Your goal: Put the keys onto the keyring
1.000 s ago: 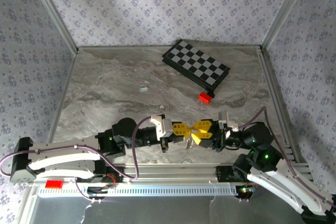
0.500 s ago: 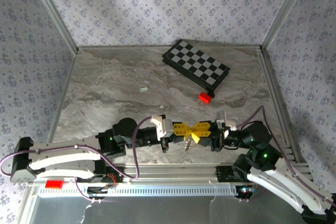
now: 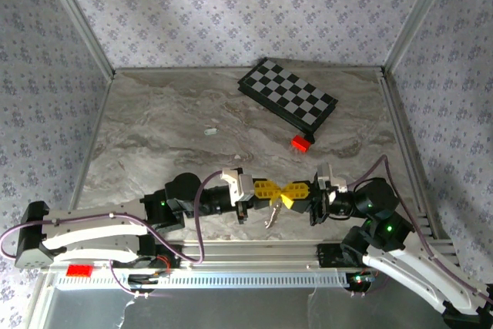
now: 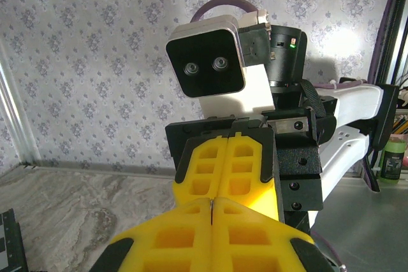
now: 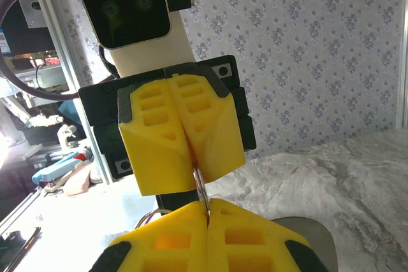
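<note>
Lower centre of the frame: left tool [image 3: 280, 190] and right tool [image 3: 293, 192] meet tip to tip, both clamped fully closed on the keyring [image 5: 200, 186]. The keys [image 3: 270, 216] hang just below them.

White-shelled, black-jointed left arm [image 3: 92, 236] and right arm [image 3: 416, 267], looping purple cables [image 4: 223, 3], ribbed yellow plastic fingers [image 4: 236, 164], white twin-lens wrist cameras [image 4: 210, 62]

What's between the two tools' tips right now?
A thin grey wire, seemingly the keyring, runs from the shut left tool into the shut right tool, seen in the right wrist view; from above, keys hang below where they meet.
</note>
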